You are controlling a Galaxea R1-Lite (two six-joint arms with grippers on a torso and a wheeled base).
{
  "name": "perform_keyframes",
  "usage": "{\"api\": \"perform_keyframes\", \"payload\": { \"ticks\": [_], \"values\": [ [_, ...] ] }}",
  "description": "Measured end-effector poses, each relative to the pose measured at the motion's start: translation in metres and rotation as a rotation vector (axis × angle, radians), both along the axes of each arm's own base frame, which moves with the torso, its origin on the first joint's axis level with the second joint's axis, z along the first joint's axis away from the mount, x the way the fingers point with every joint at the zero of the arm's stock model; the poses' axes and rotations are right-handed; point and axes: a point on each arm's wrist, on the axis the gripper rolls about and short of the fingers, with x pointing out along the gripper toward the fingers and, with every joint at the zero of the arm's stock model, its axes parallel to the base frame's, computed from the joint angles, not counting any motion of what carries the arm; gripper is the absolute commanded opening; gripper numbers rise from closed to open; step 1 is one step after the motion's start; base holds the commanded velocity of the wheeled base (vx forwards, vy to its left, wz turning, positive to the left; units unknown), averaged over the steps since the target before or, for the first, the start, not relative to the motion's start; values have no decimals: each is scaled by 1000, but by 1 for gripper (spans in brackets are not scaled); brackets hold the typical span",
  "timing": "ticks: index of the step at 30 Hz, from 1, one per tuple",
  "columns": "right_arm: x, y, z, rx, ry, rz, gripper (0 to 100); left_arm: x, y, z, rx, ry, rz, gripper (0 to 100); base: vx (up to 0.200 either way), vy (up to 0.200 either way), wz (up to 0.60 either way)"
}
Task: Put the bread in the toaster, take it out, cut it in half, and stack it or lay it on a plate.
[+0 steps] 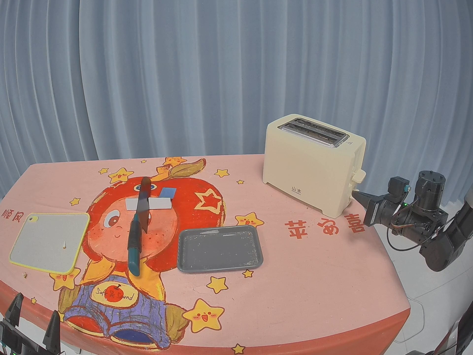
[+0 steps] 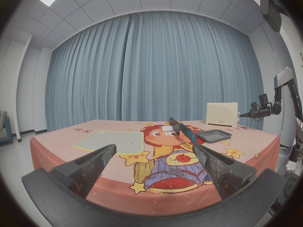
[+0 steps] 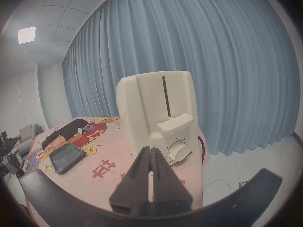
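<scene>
The cream toaster (image 1: 313, 166) stands at the table's back right; its slots look dark from above. Its side lever (image 3: 175, 123) sits low in its slot, above a dial. My right gripper (image 1: 355, 193) is shut and empty, its tip just off the toaster's lever side, slightly below the lever. A teal-handled knife (image 1: 138, 228) lies mid-table with its blade propped on a small white and blue rest (image 1: 157, 202). The grey tray-like plate (image 1: 219, 248) lies to the knife's right. My left gripper (image 2: 154, 148) hangs open and empty off the table's front left corner.
A white cutting board (image 1: 49, 242) with a yellow-green rim lies at the table's left, a crumb on it. The pink printed cloth (image 1: 305, 282) is bare at the front right. A blue curtain hangs behind the table.
</scene>
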Motion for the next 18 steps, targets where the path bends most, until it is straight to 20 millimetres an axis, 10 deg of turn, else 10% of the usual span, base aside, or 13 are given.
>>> {"api": "perform_keyframes", "payload": {
  "ticks": [18],
  "values": [
    [13, -6, -12, -4, 26, -33, 0, 0, 0, 0, 0, 0, 0, 100, 0, 0, 0]
  ]
}}
